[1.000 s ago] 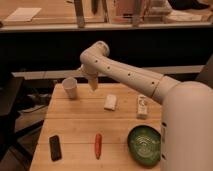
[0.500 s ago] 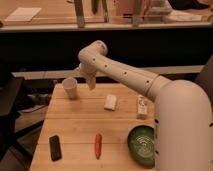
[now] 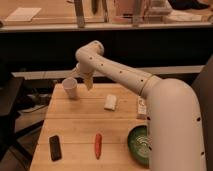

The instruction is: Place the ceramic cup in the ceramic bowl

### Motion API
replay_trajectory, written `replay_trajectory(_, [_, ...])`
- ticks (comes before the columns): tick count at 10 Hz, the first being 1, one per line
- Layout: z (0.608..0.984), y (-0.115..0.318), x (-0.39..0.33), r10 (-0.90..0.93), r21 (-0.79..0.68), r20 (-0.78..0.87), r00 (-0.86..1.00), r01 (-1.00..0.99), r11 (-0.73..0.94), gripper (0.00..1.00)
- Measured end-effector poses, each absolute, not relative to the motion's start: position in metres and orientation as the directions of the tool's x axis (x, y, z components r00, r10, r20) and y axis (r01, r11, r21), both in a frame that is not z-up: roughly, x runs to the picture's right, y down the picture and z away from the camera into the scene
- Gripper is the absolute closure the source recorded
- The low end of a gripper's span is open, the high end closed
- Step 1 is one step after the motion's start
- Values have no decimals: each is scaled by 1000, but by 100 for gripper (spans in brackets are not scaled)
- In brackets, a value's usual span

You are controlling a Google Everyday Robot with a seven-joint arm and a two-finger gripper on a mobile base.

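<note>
Camera view: the pincer (image 3: pixel 88 81), open and empty, has slid left over the last second and now hangs fingers-down just right of the ceramic cup (image 3: pixel 70 88) near the far-left corner of the surface (image 3: pixel 80 125), so the grasp looks close but not made. The arm (image 3: pixel 119 75) reaches in from the near right, elbow high, partly hiding the ceramic bowl (image 3: pixel 135 145), well apart at the near edge.

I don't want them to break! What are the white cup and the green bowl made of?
The cup looks like matte white ceramic, maybe plastic: plain, no shine. The bowl looks like glazed ceramic: dark green with bright glints. The gripper hangs open beside the cup.
</note>
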State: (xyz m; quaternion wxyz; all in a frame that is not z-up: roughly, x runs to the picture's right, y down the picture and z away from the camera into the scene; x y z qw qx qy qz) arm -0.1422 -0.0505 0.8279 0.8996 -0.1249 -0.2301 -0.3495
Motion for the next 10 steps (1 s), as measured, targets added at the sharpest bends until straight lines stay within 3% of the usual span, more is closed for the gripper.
replay_trajectory(10, [856, -33, -167, -599, -67, 550, 582, 745, 663, 20])
